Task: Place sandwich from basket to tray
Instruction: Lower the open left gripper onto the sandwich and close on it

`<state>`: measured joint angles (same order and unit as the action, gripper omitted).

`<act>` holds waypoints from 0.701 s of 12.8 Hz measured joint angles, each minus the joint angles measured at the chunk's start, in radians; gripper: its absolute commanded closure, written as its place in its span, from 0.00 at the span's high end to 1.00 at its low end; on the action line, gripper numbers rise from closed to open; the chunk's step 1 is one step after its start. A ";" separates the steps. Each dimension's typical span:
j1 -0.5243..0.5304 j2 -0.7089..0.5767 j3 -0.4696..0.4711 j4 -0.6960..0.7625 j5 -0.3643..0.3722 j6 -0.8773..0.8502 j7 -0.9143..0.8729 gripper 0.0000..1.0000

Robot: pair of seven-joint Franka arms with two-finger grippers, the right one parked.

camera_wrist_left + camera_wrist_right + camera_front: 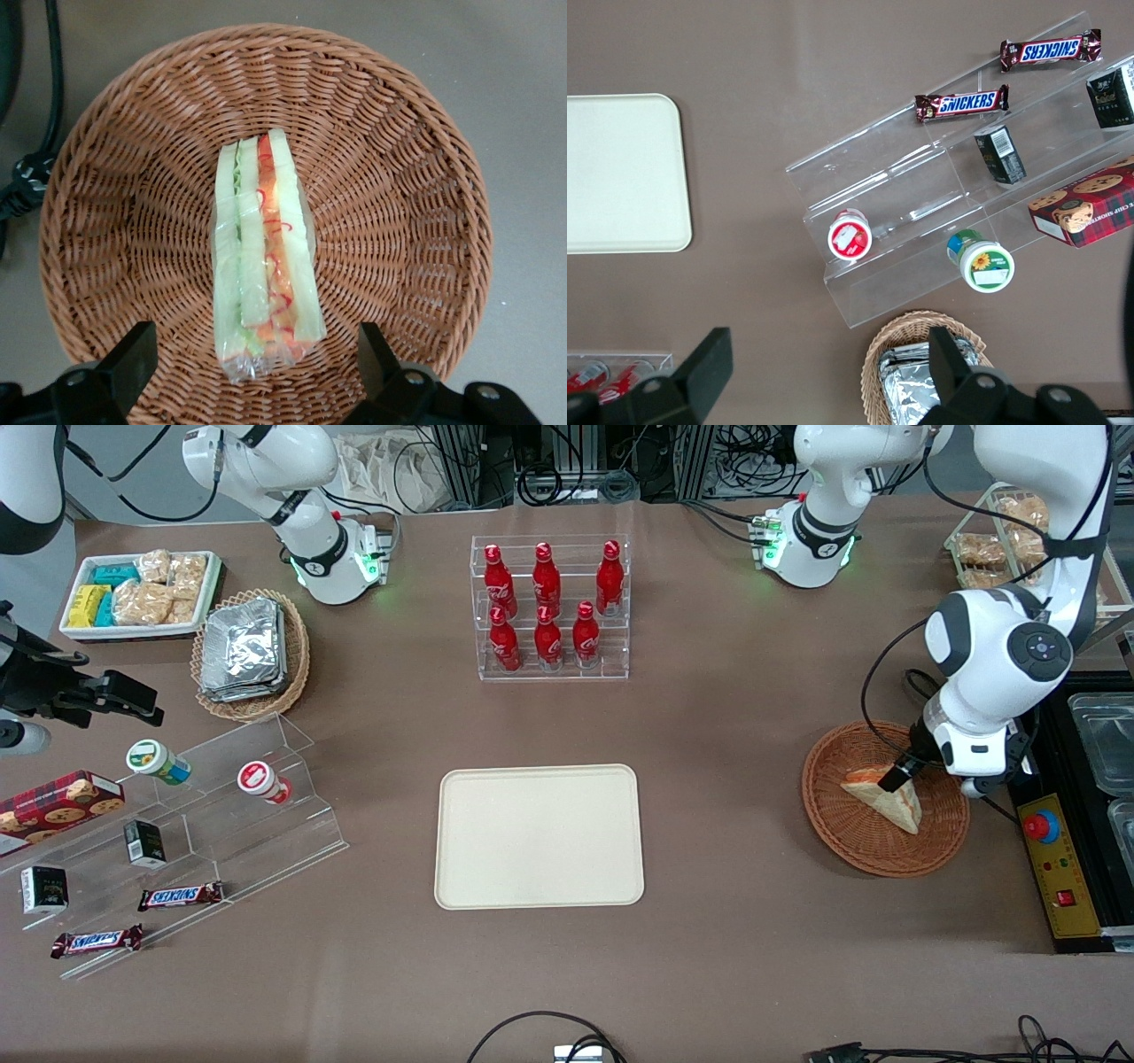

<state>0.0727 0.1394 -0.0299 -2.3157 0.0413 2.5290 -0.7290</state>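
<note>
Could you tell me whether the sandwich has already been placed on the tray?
No, the sandwich lies in the basket below the open claw's fingers, and the tray holds nothing.

sandwich [266, 257] laid on edge in basket [416, 204], filling layers shown | gripper [252, 359] held above basket, fingers [133, 354] spread wide, sandwich below them untouched

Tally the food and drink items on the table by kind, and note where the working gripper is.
Red bottles in the clear rack: 6
Snickers bars: 2
Lidded cups: 2
Small dark boxes: 2
Cookie box: 1
Sandwich in the basket: 1
Total: 14
The gripper is open, above the sandwich.
</note>
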 measured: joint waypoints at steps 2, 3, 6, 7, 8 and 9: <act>0.000 0.014 0.000 0.000 0.000 0.013 0.000 1.00; 0.000 0.020 0.000 -0.001 0.000 0.023 -0.001 1.00; 0.000 0.044 0.000 -0.010 0.000 0.073 -0.001 0.99; 0.000 0.055 0.000 -0.011 0.000 0.085 -0.001 0.97; 0.000 0.065 0.000 -0.011 0.000 0.095 -0.001 0.94; 0.000 0.073 0.000 -0.012 0.000 0.102 -0.001 0.89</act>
<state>0.0727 0.2122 -0.0299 -2.3272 0.0414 2.6314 -0.7300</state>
